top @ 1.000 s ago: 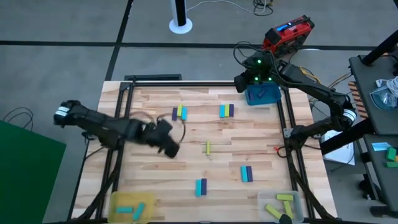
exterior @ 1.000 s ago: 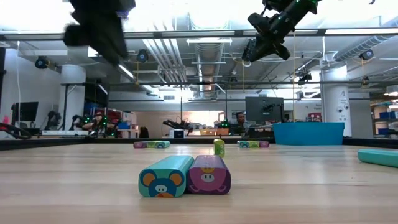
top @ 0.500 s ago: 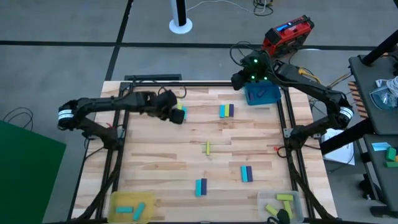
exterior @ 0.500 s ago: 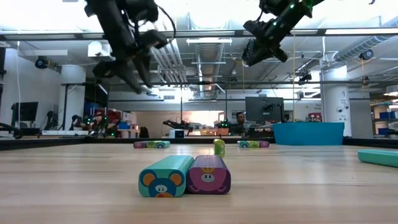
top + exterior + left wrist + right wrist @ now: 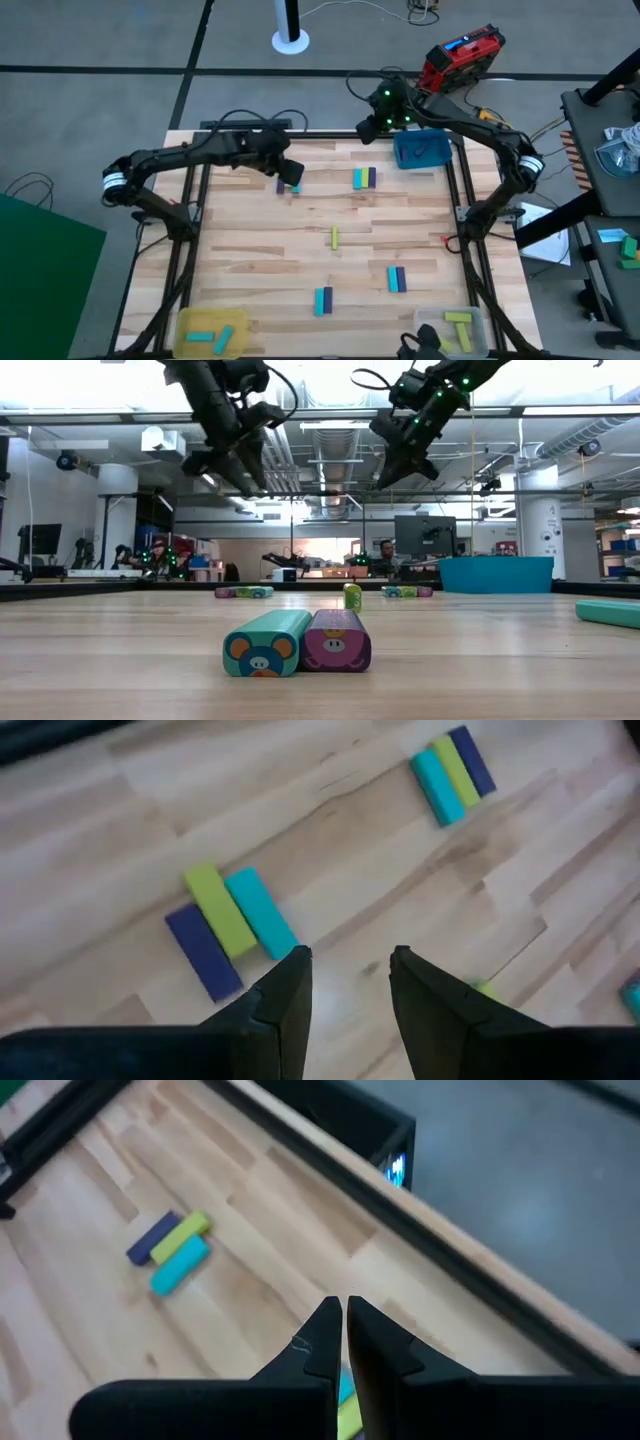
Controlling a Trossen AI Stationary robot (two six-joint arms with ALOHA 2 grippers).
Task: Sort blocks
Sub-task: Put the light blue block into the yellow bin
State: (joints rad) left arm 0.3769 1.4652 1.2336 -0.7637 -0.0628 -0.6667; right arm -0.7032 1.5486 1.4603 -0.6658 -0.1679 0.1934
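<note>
Change: the left gripper (image 5: 289,172) has swung from mid-table to above the far-left trio; the right gripper (image 5: 372,128) drifted left off the blue tray (image 5: 421,150).
Left gripper: fingers parted, empty.
Right gripper: fingers pressed together, empty.
Blocks: purple, yellow-green and cyan flat rectangular bars (image 5: 228,926) lie side by side on the wooden table (image 5: 260,260).

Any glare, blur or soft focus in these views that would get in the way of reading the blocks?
Low view: bright ceiling lights wash out the top, leaving both arms as dark silhouettes; the nearest cyan block and purple block are sharp, far blocks tiny. Left wrist view: the block trio reads softly, the fingers dark but crisp-edged. High view: even light, no glare on the table.
</note>
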